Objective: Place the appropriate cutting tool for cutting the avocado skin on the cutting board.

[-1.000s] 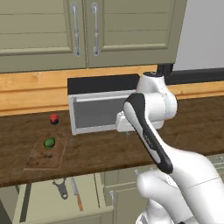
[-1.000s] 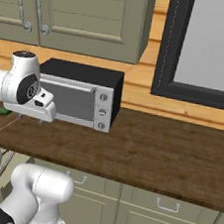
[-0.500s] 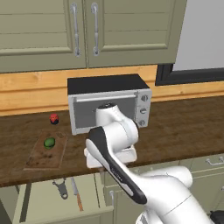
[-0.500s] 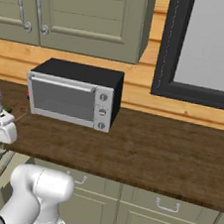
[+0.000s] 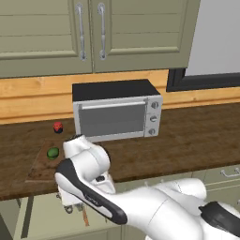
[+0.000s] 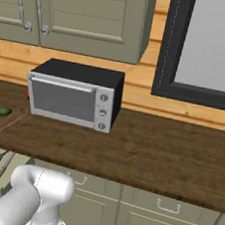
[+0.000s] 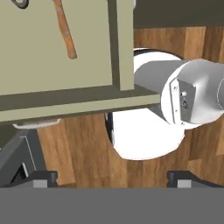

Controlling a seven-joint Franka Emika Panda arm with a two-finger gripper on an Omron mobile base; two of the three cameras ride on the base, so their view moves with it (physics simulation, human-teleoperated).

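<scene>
The knife [image 7: 64,30] lies in an open drawer [image 7: 52,65]; the widely parted fingers [image 7: 37,177] should be centred over its wooden handle before being lowered.

knife [image 7: 64,32] lies in the open drawer; avocado [image 5: 53,152] on the cutting board [image 5: 40,168].
</scene>
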